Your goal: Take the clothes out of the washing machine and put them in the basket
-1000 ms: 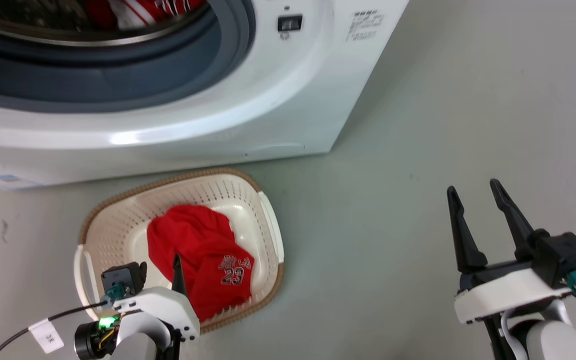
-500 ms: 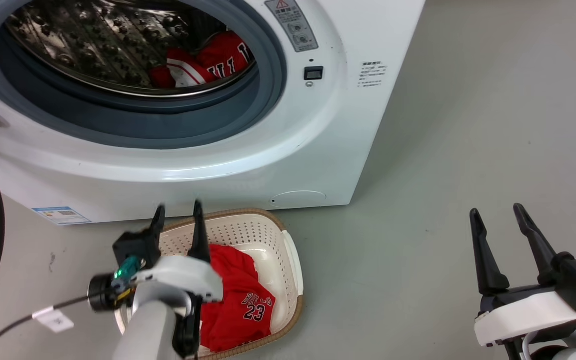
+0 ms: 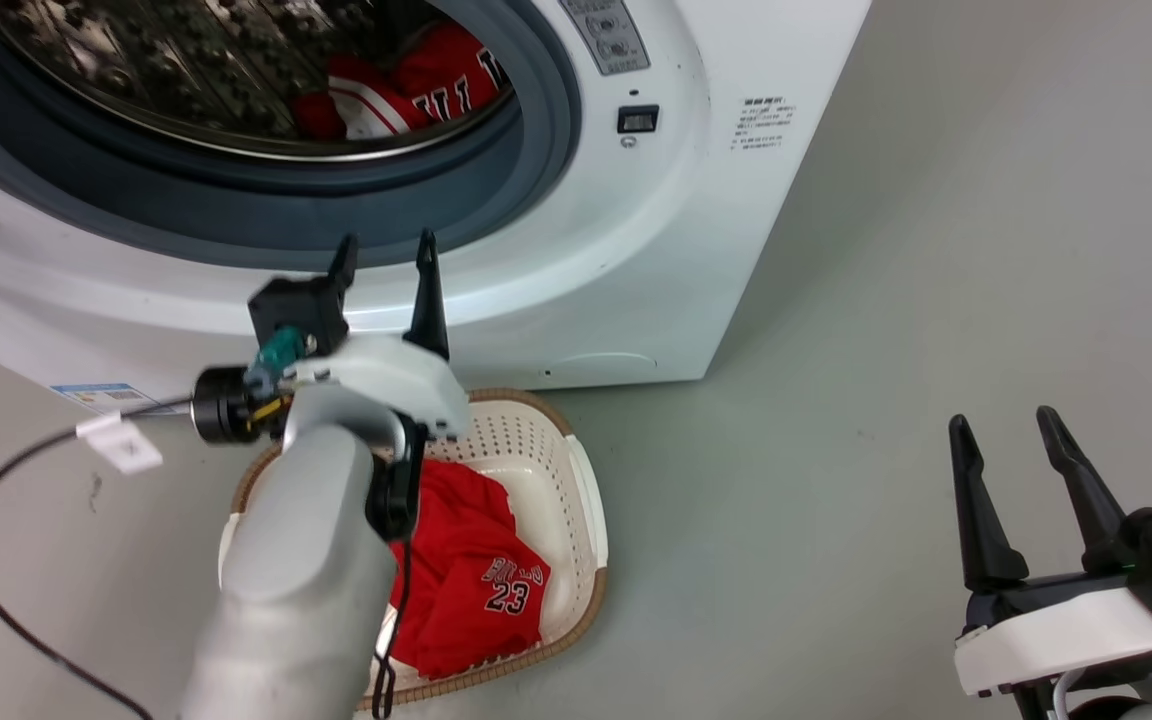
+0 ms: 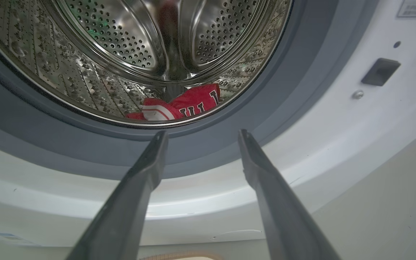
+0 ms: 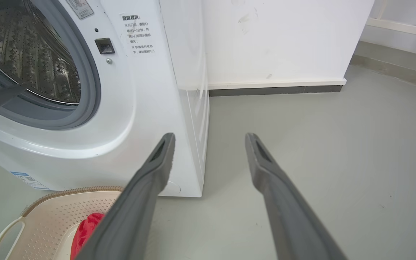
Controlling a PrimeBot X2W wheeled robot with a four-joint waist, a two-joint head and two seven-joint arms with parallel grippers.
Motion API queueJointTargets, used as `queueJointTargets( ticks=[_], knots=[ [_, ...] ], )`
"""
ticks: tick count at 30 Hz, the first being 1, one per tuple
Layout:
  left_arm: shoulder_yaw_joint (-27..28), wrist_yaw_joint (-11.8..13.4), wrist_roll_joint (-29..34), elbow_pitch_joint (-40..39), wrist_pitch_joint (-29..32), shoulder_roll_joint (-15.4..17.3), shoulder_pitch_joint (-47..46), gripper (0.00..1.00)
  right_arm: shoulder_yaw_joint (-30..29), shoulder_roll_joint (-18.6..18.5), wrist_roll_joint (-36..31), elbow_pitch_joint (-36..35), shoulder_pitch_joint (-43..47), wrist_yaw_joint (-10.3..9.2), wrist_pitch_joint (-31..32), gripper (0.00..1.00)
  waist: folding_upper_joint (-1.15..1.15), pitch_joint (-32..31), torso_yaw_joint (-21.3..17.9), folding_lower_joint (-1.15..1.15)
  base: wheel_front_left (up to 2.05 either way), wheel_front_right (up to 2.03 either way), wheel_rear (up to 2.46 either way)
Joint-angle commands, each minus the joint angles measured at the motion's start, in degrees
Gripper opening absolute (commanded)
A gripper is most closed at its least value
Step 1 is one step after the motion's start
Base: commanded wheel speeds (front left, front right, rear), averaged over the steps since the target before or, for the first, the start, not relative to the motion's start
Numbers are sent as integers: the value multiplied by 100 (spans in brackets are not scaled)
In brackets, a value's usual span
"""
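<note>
Two red jerseys on your count: the drum jersey (image 3: 416, 85) lies low inside the one white washing machine (image 3: 696, 200), the basket jersey (image 3: 466, 590) sits crumpled in the one cream basket (image 3: 591, 520), on the floor (image 3: 886, 250) just before the machine. Your left gripper (image 3: 386, 240) hangs over the basket, fingers parted and empty, aimed at the porthole (image 3: 496, 200); your right gripper (image 3: 1001, 418) hovers well off to the side, fingers spread on nothing. Smooth grey floor all round, white wall (image 5: 284, 36) and dark skirting (image 5: 276, 90) behind
</note>
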Motion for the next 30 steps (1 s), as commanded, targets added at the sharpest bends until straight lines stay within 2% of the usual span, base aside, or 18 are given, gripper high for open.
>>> queueJointTargets(
  ticks=[1,6,11,20,30],
  knots=[
    [11,-45,30,232,-14,28,-281,100,43,10,9,-26,-78,-2,-19,100,0,149,-70,1,0,0,0],
    [123,-145,-93,1125,149,209,-1265,100,139,10,17,-25,-173,-2,-43,100,0,538,-262,1,0,0,0],
    [237,-294,-201,1821,442,536,-2209,100,272,11,64,9,-273,-2,-100,100,0,942,-502,1,0,0,0],
    [383,-481,-386,2765,1329,1184,-3399,100,635,11,216,108,-352,-3,-252,100,0,1538,-1078,1,0,0,0],
    [367,-327,-401,3143,2314,1792,-4257,100,881,13,353,95,-88,-2,-376,100,0,1956,-1632,1,0,0,0]
  ],
)
